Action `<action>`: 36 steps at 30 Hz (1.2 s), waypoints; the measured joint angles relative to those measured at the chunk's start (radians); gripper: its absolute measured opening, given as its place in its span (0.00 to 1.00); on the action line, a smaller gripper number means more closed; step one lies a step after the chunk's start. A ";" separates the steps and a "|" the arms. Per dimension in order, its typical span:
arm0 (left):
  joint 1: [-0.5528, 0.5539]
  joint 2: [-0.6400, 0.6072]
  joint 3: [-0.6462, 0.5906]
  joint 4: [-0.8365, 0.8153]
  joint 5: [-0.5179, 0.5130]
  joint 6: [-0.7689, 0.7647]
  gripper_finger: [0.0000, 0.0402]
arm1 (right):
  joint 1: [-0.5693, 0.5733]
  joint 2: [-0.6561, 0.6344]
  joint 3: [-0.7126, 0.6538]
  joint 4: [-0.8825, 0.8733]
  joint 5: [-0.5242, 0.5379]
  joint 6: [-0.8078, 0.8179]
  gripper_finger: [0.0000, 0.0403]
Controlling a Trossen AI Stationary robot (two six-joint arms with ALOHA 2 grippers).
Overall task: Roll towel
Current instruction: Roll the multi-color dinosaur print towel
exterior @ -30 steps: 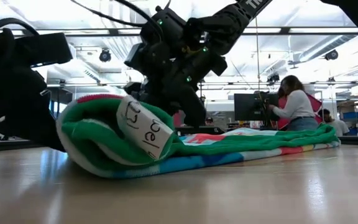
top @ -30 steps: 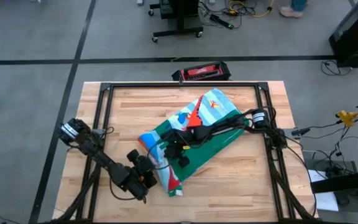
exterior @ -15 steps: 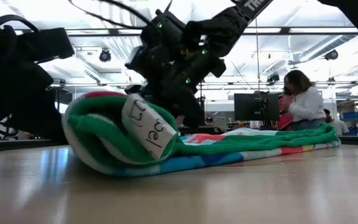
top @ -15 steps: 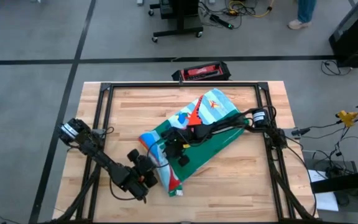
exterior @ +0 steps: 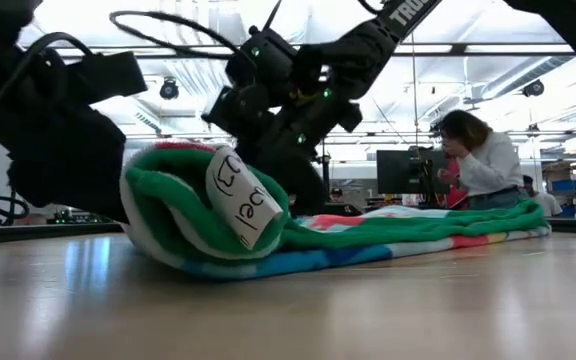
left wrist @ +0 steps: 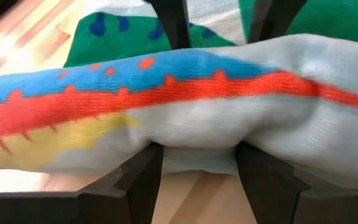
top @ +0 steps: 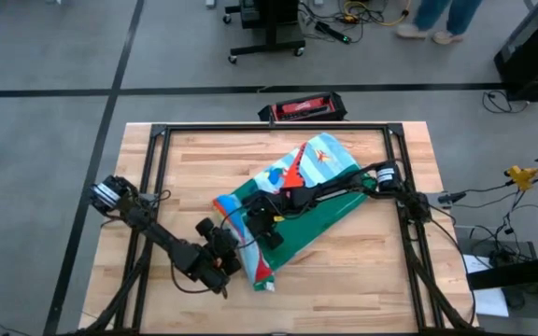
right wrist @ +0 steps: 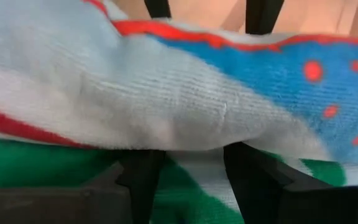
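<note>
The towel (top: 302, 187) lies slantwise on the wooden table. Its near-left end is rolled into a thick roll (exterior: 188, 220) with a white label (exterior: 243, 205) on the end. The flat rest (exterior: 418, 225) stretches toward the far right. My left gripper (top: 230, 257) stands open at the roll's near-left side, and the cloth bulges between its fingers (left wrist: 142, 180). My right gripper (top: 261, 222) stands open at the roll's far side, facing the left one across it. Its fingers (right wrist: 253, 180) are spread under the cloth. My left gripper meets the roll's near-left side (left wrist: 194, 140) with open fingers, slanting down from the table's near left and lying across the roll. The bulging cloth hides the fingertips. The roll rests on the table. My right gripper has its spread fingers against the roll's far side (right wrist: 191, 134), slanting down from the table's right. The cloth hangs over the fingertips and hides them. Nothing is pinched.
Black frame rails (top: 269, 128) run round the tabletop. A red and black case (top: 302, 107) lies beyond the far edge. Bare wood shows at the left and along the near edge (top: 362, 289). A person (exterior: 473, 165) stands in the room behind.
The roll has shifted a little toward the table's right, onto the flat part of the towel, and its labelled end has tipped more upright. My left arm has followed along at its side. The flat part has stayed where it was.
</note>
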 joint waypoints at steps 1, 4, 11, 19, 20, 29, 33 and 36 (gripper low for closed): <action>0.001 0.000 0.000 0.001 0.000 0.003 0.47 | 0.000 -0.009 0.000 -0.012 -0.001 -0.005 0.42; 0.002 -0.003 0.000 0.003 0.000 0.006 0.47 | -0.002 -0.024 0.000 -0.040 -0.001 -0.016 0.43; 0.003 -0.023 0.000 0.007 -0.003 0.010 0.47 | -0.006 -0.063 0.000 -0.148 0.042 -0.040 0.45; 0.003 -0.034 0.000 0.008 -0.007 0.036 0.47 | -0.011 -0.163 -0.036 -0.338 0.046 -0.048 0.43; 0.003 -0.034 0.000 0.009 -0.007 0.041 0.47 | -0.011 -0.191 -0.064 -0.333 0.046 -0.042 0.42; 0.025 -0.034 0.000 0.073 -0.053 0.160 0.47 | -0.013 -0.423 -0.394 -0.118 0.056 0.117 0.33; 0.051 -0.034 0.000 0.124 -0.052 0.227 0.47 | -0.013 -0.422 -0.507 -0.011 0.083 0.140 0.32; 0.072 -0.034 0.000 0.141 -0.052 0.260 0.47 | -0.018 -0.391 -0.553 0.045 0.124 0.142 0.33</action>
